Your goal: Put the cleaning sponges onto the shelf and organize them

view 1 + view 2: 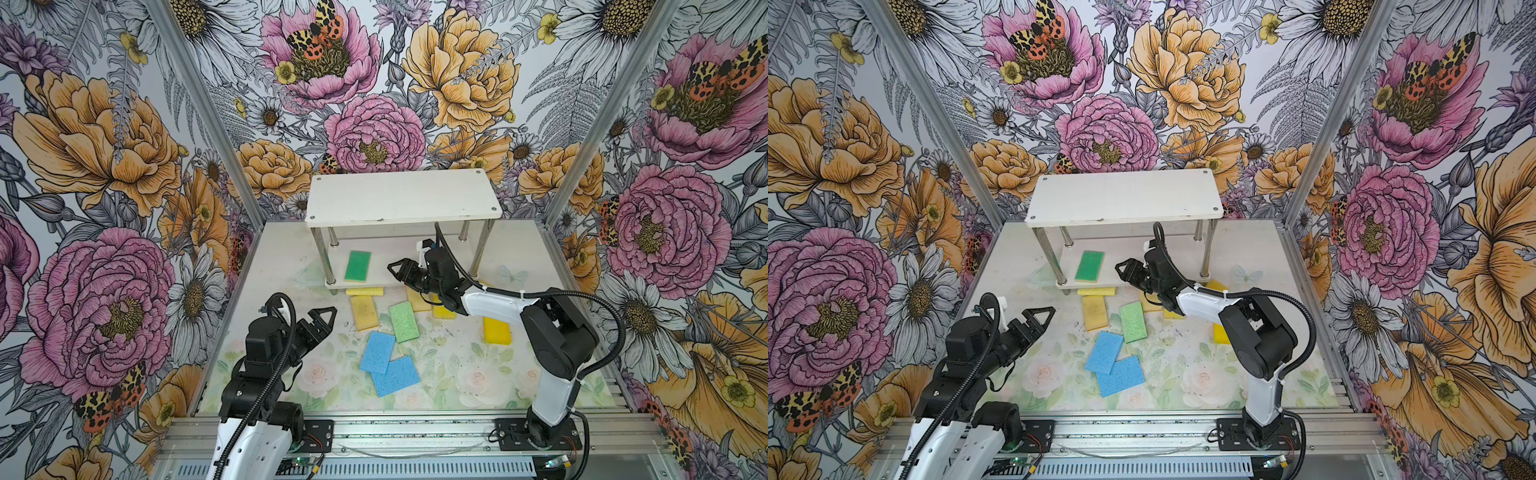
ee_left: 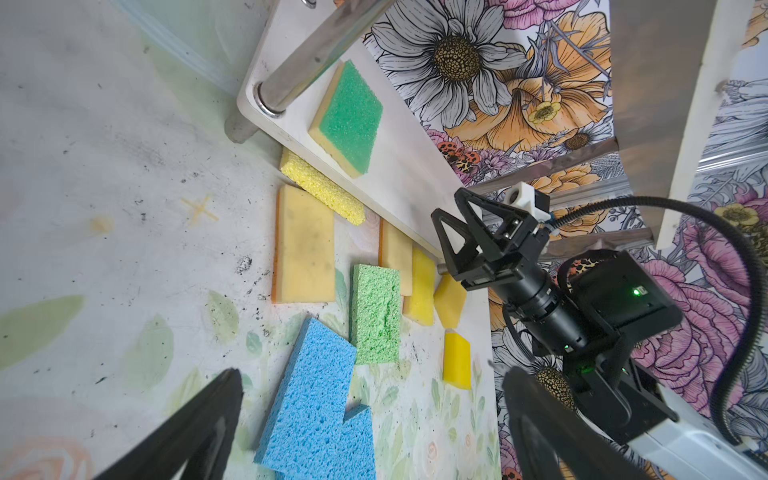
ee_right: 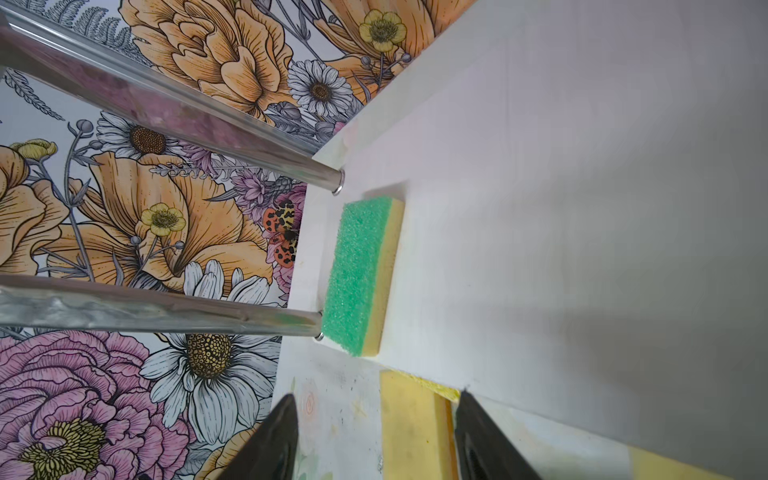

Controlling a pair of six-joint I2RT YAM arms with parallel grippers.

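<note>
Left gripper: nearest the lens in both top views, at 9 o'clock over the table; jaws spread wide, empty, raised.
Right gripper: hovers at the front edge of the lower board; jaws apart, nothing between them.
Shelf: at 12 o'clock against the back wall; its upper board is bare.
Dark green sponge: flat on the lower board, at its 9 o'clock end; the only one shelved.
Loose sponges: light blue sponges overlap at 6 o'clock; light green sponge is near centre; yellow and tan sponges lie along the shelf front; one yellow sponge is at 3 o'clock.
Left wrist view: fingers frame the light blue pair; porous yellow sponge touches the lower board's front edge.
Right wrist view: dark green sponge sits just beside a metal post; lower board is bare beyond it; tan sponge lies on the table under the jaw gap, untouched.
Step in hand (judgement): fetching the next sponge.
Method (judgement): descend squarely, grip across the short sides, lift clear of the board edge, and set the sponge parallel to the green one, just beside it.
Caution (judgement): avoid the posts and the upper board's underside.
</note>
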